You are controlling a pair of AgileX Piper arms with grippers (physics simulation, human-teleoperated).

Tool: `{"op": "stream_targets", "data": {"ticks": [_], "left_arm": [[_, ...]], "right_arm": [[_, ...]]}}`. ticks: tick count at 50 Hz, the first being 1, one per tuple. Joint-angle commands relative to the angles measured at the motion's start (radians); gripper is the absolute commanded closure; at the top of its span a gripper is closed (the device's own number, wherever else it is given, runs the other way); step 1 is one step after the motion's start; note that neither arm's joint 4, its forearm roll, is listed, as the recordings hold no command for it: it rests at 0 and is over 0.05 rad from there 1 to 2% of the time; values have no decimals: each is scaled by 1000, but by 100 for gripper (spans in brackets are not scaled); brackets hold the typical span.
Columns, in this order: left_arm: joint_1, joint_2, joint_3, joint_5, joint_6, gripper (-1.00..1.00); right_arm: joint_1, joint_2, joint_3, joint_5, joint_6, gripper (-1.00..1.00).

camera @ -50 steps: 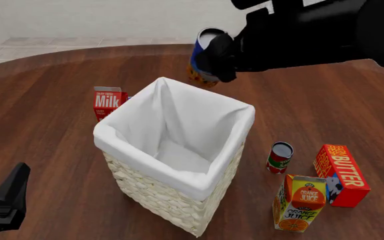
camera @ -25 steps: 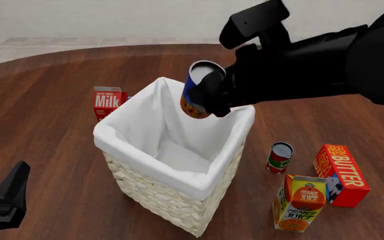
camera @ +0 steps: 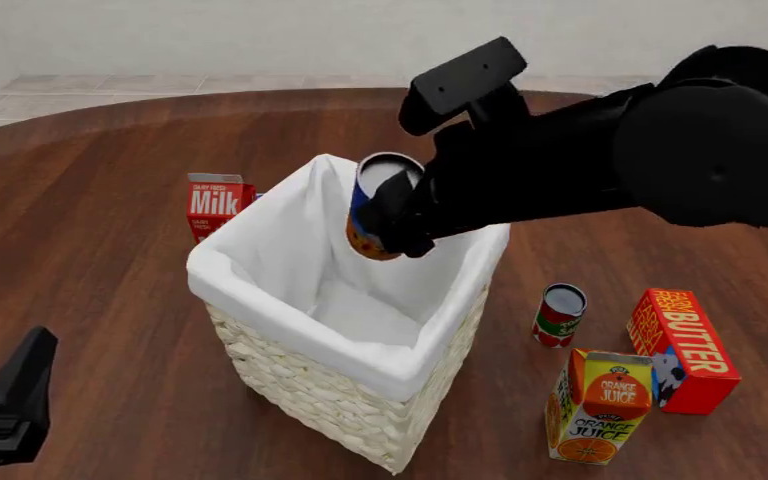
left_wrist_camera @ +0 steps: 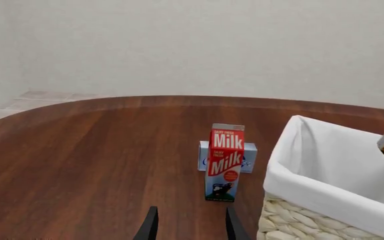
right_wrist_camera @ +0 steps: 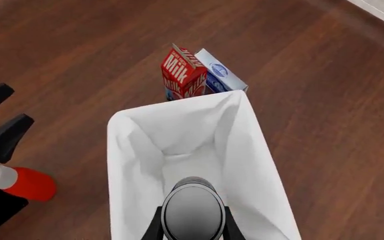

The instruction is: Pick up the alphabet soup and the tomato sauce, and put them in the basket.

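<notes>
One can, the soup can [camera: 381, 205], is held clamped in the right gripper [camera: 404, 215] over the basket [camera: 344, 300] mid-table and is best lowered before release, while the left gripper [left_wrist_camera: 186, 227], parted, waits and the sauce can [camera: 559, 315] stands beside the basket.

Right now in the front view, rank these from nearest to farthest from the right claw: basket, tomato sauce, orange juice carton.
1. The basket, directly beneath the right claw.
2. The tomato sauce, on the table right of the basket.
3. The orange juice carton, nearer the camera than the sauce.
</notes>
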Motion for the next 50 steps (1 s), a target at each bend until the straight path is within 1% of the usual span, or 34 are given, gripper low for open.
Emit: {"op": "stream_targets", "data": {"ticks": [1,7,15,25,47,50], "left_arm": [[0,-16,0,15,-2,-100],[0,-20,0,19,-1,-100],[0,-10,0,10,-2,-100],[4,6,0,-7,-2,-100],[5,17,0,-16,-2,-100],[5,48,0,-46,-2,-100]], "right_arm": [[4,30,0,-14,14,100],[12,42,14,-25,15,100],[18,78,-1,-33,12,100],[10,112,5,-49,-8,100],[24,165,8,-81,-12,100],[26,166,11,-83,-12,100]]}}
